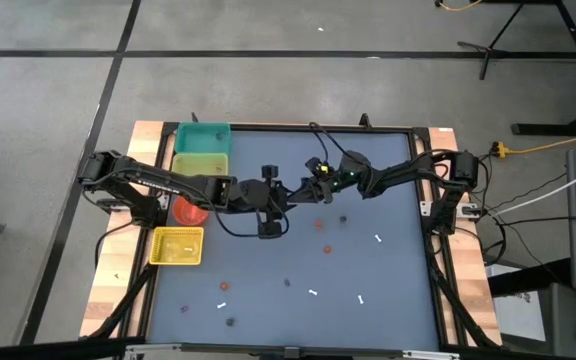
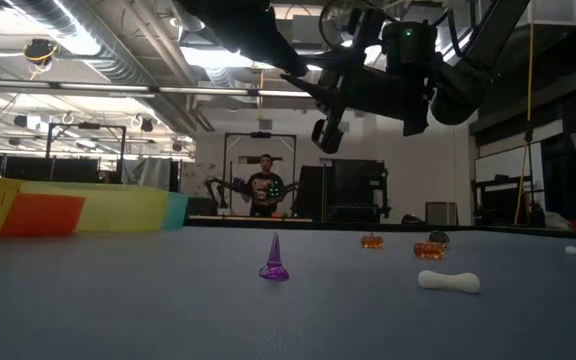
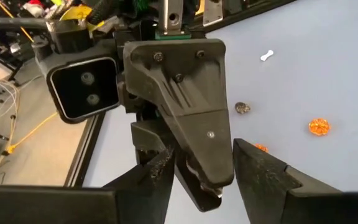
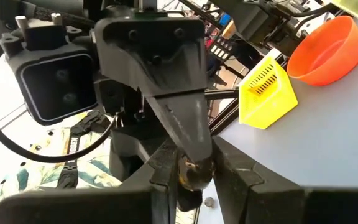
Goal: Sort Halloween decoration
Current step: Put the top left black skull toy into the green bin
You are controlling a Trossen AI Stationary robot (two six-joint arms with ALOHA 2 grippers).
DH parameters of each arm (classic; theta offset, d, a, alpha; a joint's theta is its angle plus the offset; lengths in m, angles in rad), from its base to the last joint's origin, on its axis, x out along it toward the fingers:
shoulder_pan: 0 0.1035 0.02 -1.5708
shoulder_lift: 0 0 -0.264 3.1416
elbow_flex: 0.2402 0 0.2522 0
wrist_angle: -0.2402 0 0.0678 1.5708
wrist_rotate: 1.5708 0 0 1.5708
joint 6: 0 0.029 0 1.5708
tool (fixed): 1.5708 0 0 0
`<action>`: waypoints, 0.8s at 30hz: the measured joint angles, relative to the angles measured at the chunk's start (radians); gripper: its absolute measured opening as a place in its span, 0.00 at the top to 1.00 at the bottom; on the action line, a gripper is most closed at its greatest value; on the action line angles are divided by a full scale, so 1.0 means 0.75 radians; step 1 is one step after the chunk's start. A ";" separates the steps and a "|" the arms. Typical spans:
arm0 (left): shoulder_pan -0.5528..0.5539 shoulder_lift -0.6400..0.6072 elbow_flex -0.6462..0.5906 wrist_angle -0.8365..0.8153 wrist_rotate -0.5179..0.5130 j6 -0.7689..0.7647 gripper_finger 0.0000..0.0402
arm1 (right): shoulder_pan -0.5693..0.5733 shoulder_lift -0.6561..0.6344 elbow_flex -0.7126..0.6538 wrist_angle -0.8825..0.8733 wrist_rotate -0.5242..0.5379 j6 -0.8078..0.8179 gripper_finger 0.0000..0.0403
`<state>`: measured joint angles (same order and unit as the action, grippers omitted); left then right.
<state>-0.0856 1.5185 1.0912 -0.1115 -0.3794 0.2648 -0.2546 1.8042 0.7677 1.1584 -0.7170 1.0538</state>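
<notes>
- Right gripper (image 4: 196,165) – its fingers pinch a small dark trinket (image 4: 194,175) at the tips, above the table (image 1: 388,280).
- Left gripper (image 3: 201,167) – fingers spread, one on each side of the right gripper's fingertips; I cannot tell whether they touch the trinket.
- Beyond the left fingers an orange trinket (image 3: 319,127), a dark one (image 3: 242,108) and a white stick (image 3: 266,56) lie loose.
- Beyond the right fingers stand a yellow bin (image 4: 266,90) and an orange bin (image 4: 322,53).

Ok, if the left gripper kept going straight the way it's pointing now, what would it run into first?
Most likely the dark right gripper, which faces it just ahead, its tip between the left gripper's open fingers. Nothing else shows between them, though the exact gap is unclear.
</notes>
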 joint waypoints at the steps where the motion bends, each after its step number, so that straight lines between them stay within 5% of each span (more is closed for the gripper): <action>1: 0.000 0.000 0.000 -0.003 0.000 0.009 0.65 | 0.000 0.000 0.000 0.000 0.000 0.000 0.82; 24: 0.000 0.000 0.000 -0.018 -0.015 0.010 0.84 | 0.000 0.000 -0.001 -0.005 -0.006 0.023 0.82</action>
<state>-0.0856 1.5185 1.0912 -0.1253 -0.3909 0.2726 -0.2546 1.8042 0.7673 1.1547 -0.7216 1.0712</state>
